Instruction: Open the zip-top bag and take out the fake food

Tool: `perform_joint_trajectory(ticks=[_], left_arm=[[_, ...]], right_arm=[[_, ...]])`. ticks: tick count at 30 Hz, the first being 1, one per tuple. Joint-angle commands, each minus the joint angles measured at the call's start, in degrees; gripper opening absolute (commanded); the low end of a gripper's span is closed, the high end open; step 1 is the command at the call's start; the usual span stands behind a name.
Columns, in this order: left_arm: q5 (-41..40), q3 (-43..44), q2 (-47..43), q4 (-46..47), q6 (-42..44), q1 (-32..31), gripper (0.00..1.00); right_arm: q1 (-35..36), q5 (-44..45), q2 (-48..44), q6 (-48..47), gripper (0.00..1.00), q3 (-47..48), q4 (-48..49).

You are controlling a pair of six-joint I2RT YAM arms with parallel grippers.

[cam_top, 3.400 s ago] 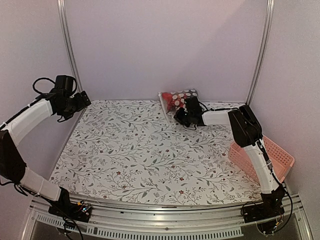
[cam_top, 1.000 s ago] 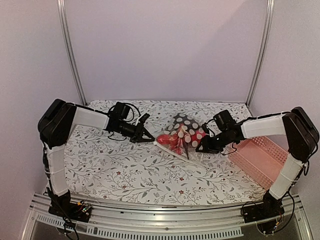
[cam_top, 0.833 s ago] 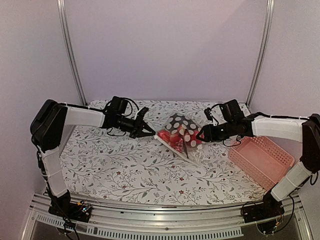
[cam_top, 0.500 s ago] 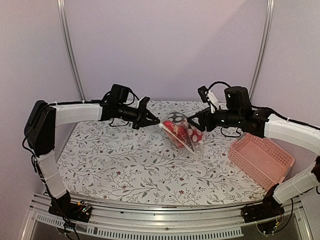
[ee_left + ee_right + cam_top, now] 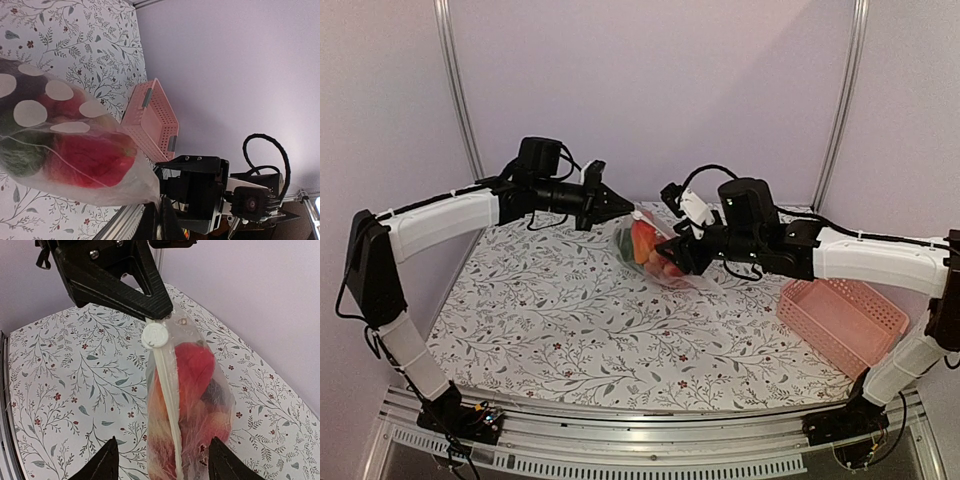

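Left jaws are clamped on the top corner of the clear, crinkly plastic zip-top bag (image 5: 195,390). This is clearest from the right wrist, where the white zip strip (image 5: 167,390) runs down from them. Right jaws stand apart, astride the bag's lower part. Red and orange plastic fake food (image 5: 192,367) fills it. Only the left wrist shows its white dots (image 5: 30,114); a green piece (image 5: 20,150) shows there and from above. Overhead, the bag hangs above the leaf-patterned table (image 5: 550,320).

Clear dotted zip-top bag (image 5: 652,250) aloft, bulging — red, orange fake food (image 5: 195,371) inside.
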Motion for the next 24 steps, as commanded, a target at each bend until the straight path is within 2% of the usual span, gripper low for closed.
perform_joint_trajectory(ticks=[1,4,9,12,15,16,17,21,24], left_arm=[[-0.6,-0.4,-2.9,-0.4,-1.8,-0.9,0.0],[-0.6,-0.7,-3.5,-0.4,-1.9,-1.0,0.0],[-1.2,-0.6,-4.4,-0.4,-1.8,-1.3,0.0],[-1.9,-0.6,-4.9,-0.7,-1.4,-1.4,0.0],[-2.7,-0.6,-5.4,-1.0,-0.9,-1.6,0.0],[-3.0,-0.6,-5.7,-1.1,-0.7,-1.7,0.0],[-3.5,-0.4,-5.9,-1.2,-0.2,-1.6,0.02],[-8.6,0.6,-8.6,-3.1,6.6,-1.6,0.47],[-17.4,0.3,-12.9,-4.8,15.3,-1.6,0.96]], right_arm=[[0.4,6.7,2.9,-3.6,0.6,3.6,3.3],[0.4,6.4,4.7,-4.9,0.57,4.9,3.4],[0.5,6.6,7.2,-5.6,0.44,6.3,3.2],[0.5,6.7,7.8,-6.0,0.27,6.8,2.9],[0.5,5.3,7.3,-6.9,0.05,7.6,2.6],[0.5,4.1,7.0,-7.2,0.0,7.9,2.6],[0.5,2.5,6.7,-7.4,0.0,8.1,2.4],[0.5,-4.4,4.6,-8.2,0.0,8.3,2.2],[0.5,-7.6,3.0,-9.0,0.0,7.8,2.0]])
